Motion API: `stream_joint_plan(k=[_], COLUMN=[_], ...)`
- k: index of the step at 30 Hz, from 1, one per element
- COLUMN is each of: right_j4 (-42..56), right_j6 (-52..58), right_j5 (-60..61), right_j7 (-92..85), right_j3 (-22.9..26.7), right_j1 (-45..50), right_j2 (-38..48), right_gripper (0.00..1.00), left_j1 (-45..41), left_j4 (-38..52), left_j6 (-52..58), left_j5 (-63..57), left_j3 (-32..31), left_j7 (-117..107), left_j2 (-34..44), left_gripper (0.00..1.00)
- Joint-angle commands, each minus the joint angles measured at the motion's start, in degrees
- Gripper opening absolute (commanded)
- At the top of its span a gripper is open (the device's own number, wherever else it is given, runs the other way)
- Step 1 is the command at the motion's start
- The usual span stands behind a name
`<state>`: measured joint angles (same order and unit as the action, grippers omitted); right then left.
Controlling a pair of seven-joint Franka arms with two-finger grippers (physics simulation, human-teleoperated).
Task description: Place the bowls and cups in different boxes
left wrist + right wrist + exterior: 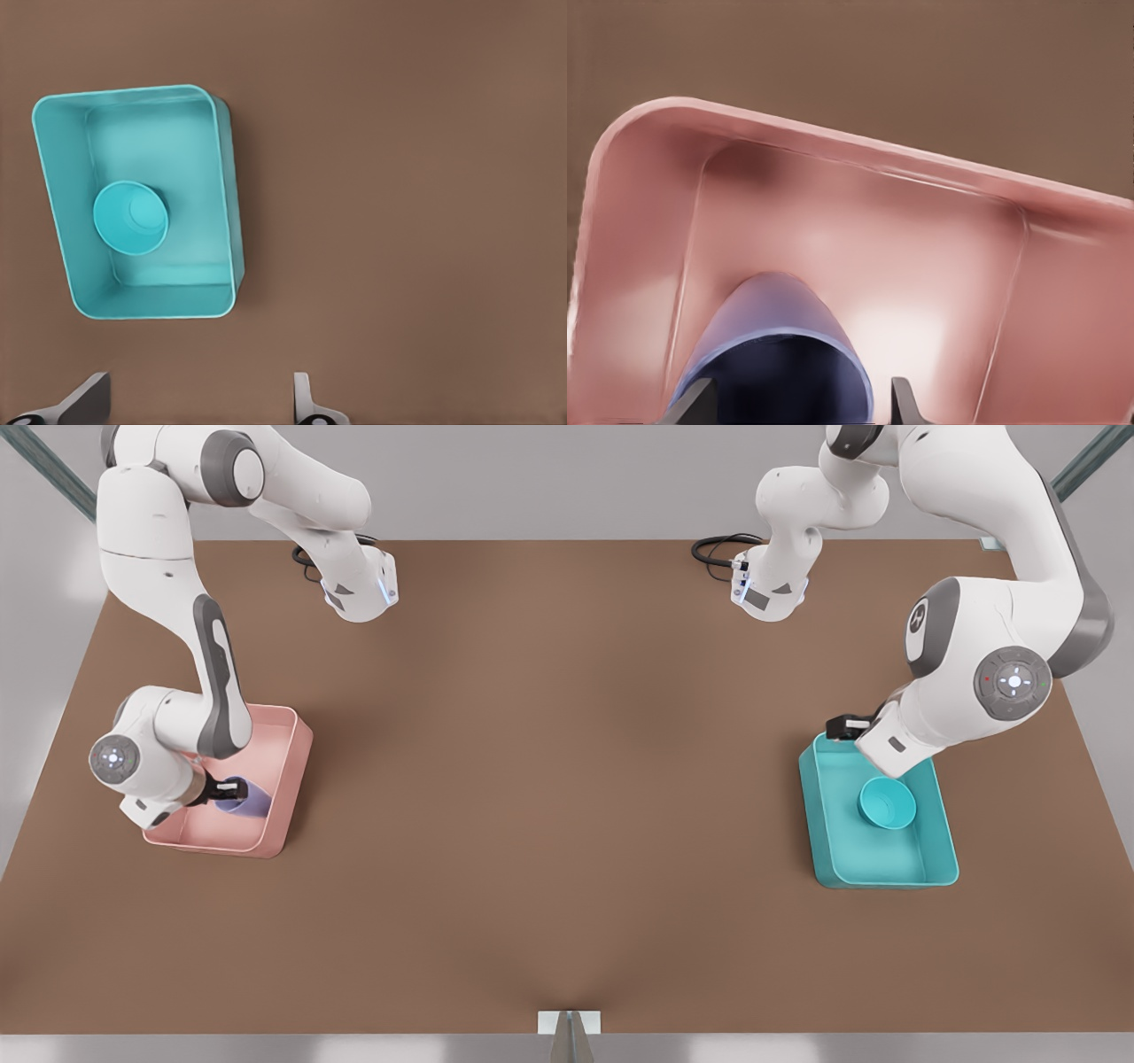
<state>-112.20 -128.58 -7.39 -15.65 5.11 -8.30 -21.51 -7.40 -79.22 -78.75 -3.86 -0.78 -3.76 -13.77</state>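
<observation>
Sorting nearly done: right gripper [232, 789] open at lavender cup [251, 797] inside pink box [288, 784]; left gripper [190, 403] spread above teal box [221, 177] holding bowl [131, 216].

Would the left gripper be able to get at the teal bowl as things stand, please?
Probably yes. The left gripper, fingers spread, hangs above the table beside the teal box, and the teal bowl sits uncovered in that open-topped box with nothing over it. The box walls may crowd a sideways grasp.
</observation>
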Motion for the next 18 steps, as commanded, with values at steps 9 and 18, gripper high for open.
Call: stream_joint_plan(k=[9,18], right_j4=[16.22,19.04], right_j6=[38.58,44.03], right_j5=[5.9,6.25], right_j7=[8.09,11.08], right_j3=[-6.52,-7.05], right_j1=[6.1,7.77], right_j2=[12.46,23.88], right_gripper=[1.0,1.0], left_j1=[-0.07,-0.07], left_j4=[0.73,0.64], left_j6=[0.79,0.7], left_j5=[0.0,0.26], left_j3=[-0.1,-0.1], left_j7=[-0.46,-0.46], left_j2=[0.24,0.06], left_gripper=[1.0,1.0])
